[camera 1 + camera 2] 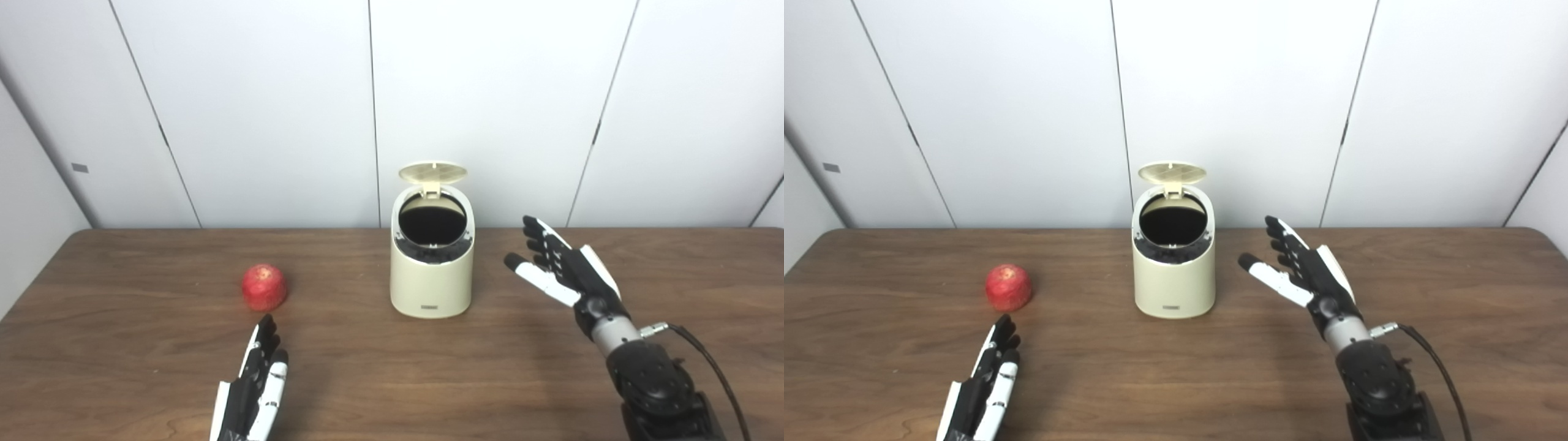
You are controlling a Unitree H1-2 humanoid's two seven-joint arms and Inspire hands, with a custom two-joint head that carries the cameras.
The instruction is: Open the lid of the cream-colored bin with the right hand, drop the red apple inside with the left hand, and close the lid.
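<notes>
Lid [432, 172] stands raised on the cream bin [432, 288] as both hands, right hand [560, 269] and left hand [254, 386], hover spread and empty; the apple [264, 286], on the counter [392, 380] near the left, awaits grasping.

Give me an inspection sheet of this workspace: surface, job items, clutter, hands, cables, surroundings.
Surface: brown wooden table, no spills seen.
Job items: cream-colored bin upright at centre, its lid standing open behind a dark opening; red apple on the table left of the bin, untouched.
Clutter: nothing seen.
Hands: left hand open, close in front of the apple, not touching it; right hand open, fingers spread, right of the bin and clear of it.
Cables: black cable running from the right wrist.
Surroundings: white wall panels behind the table.
</notes>
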